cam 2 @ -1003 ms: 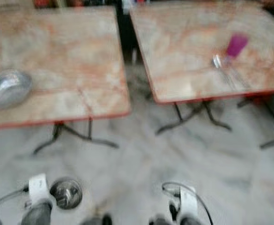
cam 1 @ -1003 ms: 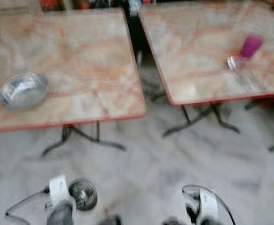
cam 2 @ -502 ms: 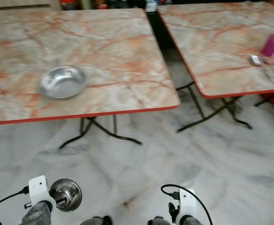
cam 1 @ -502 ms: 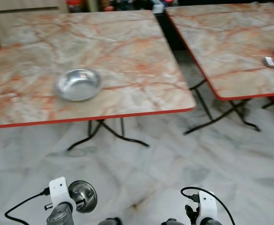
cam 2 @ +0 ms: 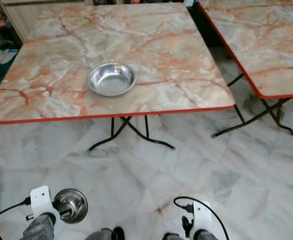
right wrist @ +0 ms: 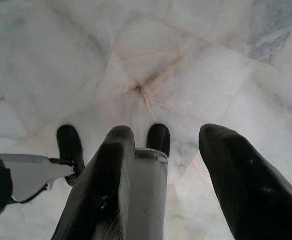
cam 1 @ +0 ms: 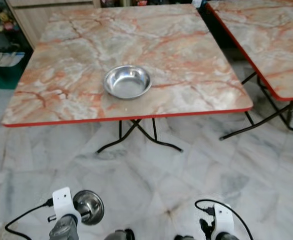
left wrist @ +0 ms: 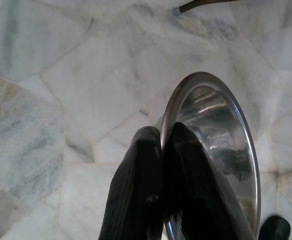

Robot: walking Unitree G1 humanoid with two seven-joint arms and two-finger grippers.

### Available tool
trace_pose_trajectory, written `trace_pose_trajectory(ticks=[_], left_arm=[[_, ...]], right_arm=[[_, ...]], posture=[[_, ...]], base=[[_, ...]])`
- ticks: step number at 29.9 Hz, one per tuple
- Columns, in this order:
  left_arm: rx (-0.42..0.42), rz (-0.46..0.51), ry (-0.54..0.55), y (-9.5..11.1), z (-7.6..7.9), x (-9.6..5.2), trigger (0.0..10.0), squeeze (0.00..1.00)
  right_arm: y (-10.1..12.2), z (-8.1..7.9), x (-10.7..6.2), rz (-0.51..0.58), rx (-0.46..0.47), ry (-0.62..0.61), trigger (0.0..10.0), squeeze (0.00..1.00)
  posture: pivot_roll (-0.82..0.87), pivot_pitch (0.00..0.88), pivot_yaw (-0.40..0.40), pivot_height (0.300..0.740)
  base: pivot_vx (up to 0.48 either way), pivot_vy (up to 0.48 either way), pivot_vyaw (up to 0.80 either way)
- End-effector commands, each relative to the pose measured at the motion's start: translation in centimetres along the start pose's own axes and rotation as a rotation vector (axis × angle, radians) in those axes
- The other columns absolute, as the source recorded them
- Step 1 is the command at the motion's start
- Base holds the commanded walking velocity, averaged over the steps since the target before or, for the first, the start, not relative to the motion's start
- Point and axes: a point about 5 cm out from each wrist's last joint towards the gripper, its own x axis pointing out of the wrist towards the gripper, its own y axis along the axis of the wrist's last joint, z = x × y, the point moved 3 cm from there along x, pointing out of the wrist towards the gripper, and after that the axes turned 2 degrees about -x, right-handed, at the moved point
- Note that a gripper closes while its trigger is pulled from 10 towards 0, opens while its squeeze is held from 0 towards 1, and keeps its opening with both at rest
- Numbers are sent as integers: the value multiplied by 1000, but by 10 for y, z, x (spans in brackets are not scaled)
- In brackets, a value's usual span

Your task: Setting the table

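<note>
Left gripper (left wrist: 160, 150): fingers clenched on the rim of a small round polished-steel bowl (left wrist: 215, 145), one finger (left wrist: 136, 190) outside the wall, the other inside the cup; the bowl is held on edge, well above the floor, at the left arm's end (also seen in the head view (cam 1: 88, 207)).

Right gripper (right wrist: 180, 165): fingers released and spread apart, nothing between them; it hangs well above the floor.

Larger round steel bowl (cam 1: 127, 81): stands upright on the square marble-patterned table with red edging (cam 1: 186, 60), far ahead of both grippers, slightly nearer the left gripper's side; it sits close to the table's near edge but clear of it.

Table edges: the near red edge runs across the view well beyond the fingertips; bare top surrounds the bowl on all sides, with most room behind it and to its right (toward the right gripper's side).

Black folding legs (cam 1: 136, 137): cross under the table's near edge, feet splayed on the floor.

Second marble-patterned table with red edging (cam 1: 271, 45): ahead and beyond the right gripper, separated from the first table by a narrow dark gap.

White and grey marble tile floor (cam 1: 196, 165): open between the grippers and the near table edge.

Green bin (cam 1: 6, 75): beyond the left gripper, beside the table's far-left corner (contents unclear).
</note>
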Motion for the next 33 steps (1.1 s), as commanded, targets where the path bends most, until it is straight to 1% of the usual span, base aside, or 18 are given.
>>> trace_pose_trajectory(ticks=[1,2,3,8,11,15,16,21,24,26,27,33], left_arm=[[8,-32,6,-11,-3,-3,10000,0],[8,-32,4,-11,-3,-3,10000,0],[8,-32,3,-11,-3,-3,10000,0],[10,-33,-3,-11,-3,-3,10000,0],[9,-34,-6,-11,-2,-3,10000,0],[9,-35,-7,-11,-2,-3,10000,0],[9,-36,-7,-11,-2,-3,10000,0],[10,-36,-8,-11,-2,-3,10000,0],[12,-37,-12,-11,-2,-3,10000,0],[11,-38,-13,-11,-1,-3,10000,0],[12,-38,-14,-11,-1,-3,10000,0],[14,-38,-17,-11,-1,-3,10000,0]], right_arm=[[-7,3,-2,-15,4,-9,10000,0],[-8,3,-2,-17,29,-9,10000,0],[-8,3,-2,-17,29,-9,10000,0],[-8,3,-2,-17,18,-9,10000,0],[-7,3,-2,-18,-5,-6,10000,0],[-7,4,-2,-20,-6,-7,10000,0],[-8,4,-2,-21,12,-8,10000,0],[-8,4,-2,-21,11,-8,10000,0],[-7,4,-2,-21,-20,-2,10000,0],[-7,4,-2,-22,-12,-3,10000,0],[-8,4,-2,-23,9,-8,10000,0],[-8,4,-2,-22,6,-7,10000,0]], posture=[[17,162,22,740],[17,162,22,740],[17,162,22,740],[17,163,20,740],[16,164,20,740],[19,163,18,740],[19,165,18,740],[20,165,17,740],[19,165,17,740],[19,163,17,740],[19,163,17,740],[22,162,16,740]], base=[[311,0,0],[311,0,0],[322,0,0],[330,0,0],[333,0,0],[339,0,331],[345,0,0],[345,0,0],[346,0,144],[349,0,0],[349,0,0],[349,0,0]])
